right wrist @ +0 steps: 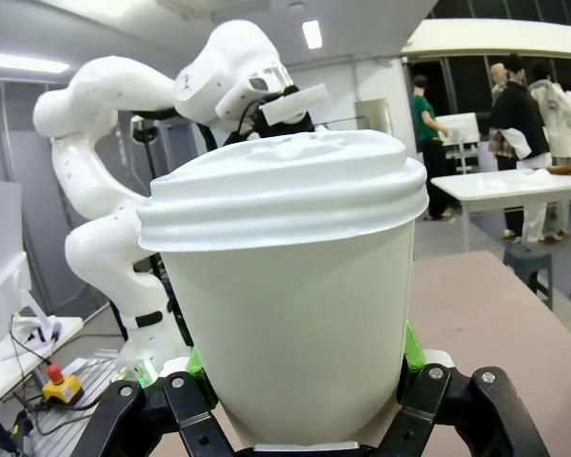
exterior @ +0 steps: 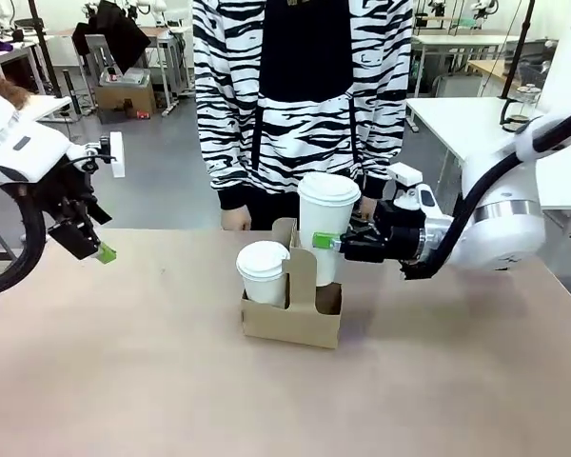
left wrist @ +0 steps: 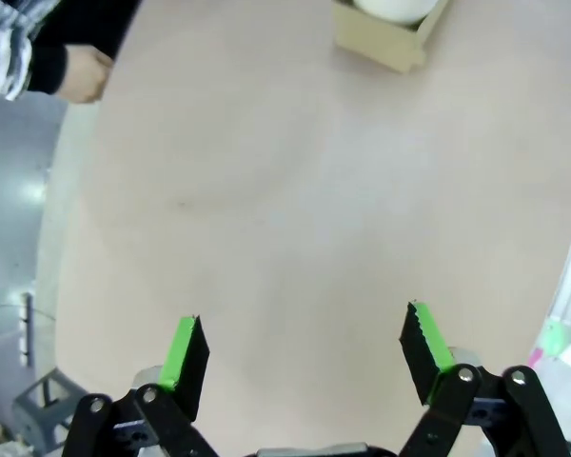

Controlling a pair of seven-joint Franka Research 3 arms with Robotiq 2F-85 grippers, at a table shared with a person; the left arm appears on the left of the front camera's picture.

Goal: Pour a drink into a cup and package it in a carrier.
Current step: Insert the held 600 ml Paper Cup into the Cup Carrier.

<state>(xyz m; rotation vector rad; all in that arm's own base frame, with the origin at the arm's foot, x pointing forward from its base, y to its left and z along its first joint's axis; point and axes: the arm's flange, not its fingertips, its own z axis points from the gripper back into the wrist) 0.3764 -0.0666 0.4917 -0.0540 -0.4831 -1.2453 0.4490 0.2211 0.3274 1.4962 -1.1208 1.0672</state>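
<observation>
Cardboard carrier [exterior: 295, 319] sits under the lidded cup [exterior: 326, 228] gripped by the right pincer [exterior: 329, 242]; left pincer [left wrist: 305, 352] gapes wide.

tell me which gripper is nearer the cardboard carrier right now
Right. The right gripper is just above the carrier, shut on the tall lidded cup at its right slot. The left gripper hangs open, far off toward the table's left edge.

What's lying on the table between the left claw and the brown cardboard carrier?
Nothing: bare tan tabletop runs from the open left claw to the brown cardboard carrier, seen in the left wrist view.
</observation>
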